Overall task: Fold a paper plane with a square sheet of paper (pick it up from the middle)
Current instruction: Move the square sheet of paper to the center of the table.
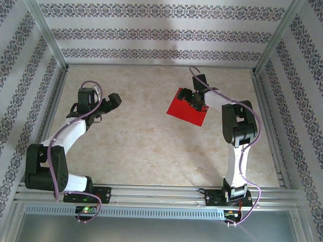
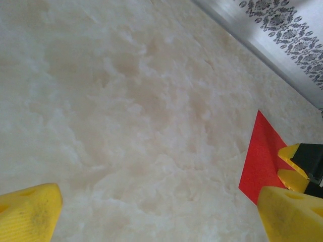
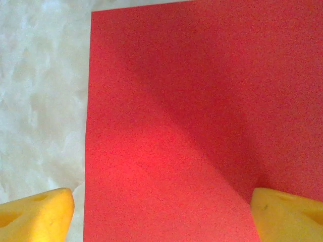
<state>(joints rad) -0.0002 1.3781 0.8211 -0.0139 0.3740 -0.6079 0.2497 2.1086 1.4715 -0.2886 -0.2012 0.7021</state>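
Note:
The square sheet of paper [image 1: 179, 107] is bright red and lies flat on the marbled table at the back right. My right gripper [image 1: 196, 101] is down on it, open. In the right wrist view the sheet [image 3: 202, 101] spans the right gripper [image 3: 161, 209]. One yellow finger [image 3: 35, 214] is just outside the sheet's left edge and the other [image 3: 287, 214] rests on the red surface. A diagonal shadow crosses the paper. My left gripper [image 1: 113, 101] hangs open over bare table at the left, nothing between its fingers [image 2: 28, 212]. It sees the sheet [image 2: 262, 161] far off. No paper plane is in view.
Patterned walls and aluminium posts [image 1: 47, 37] close in the table on three sides. A metal rail [image 1: 159, 192] runs along the near edge by both arm bases. Bare marbled tabletop [image 1: 145, 141] lies between the arms.

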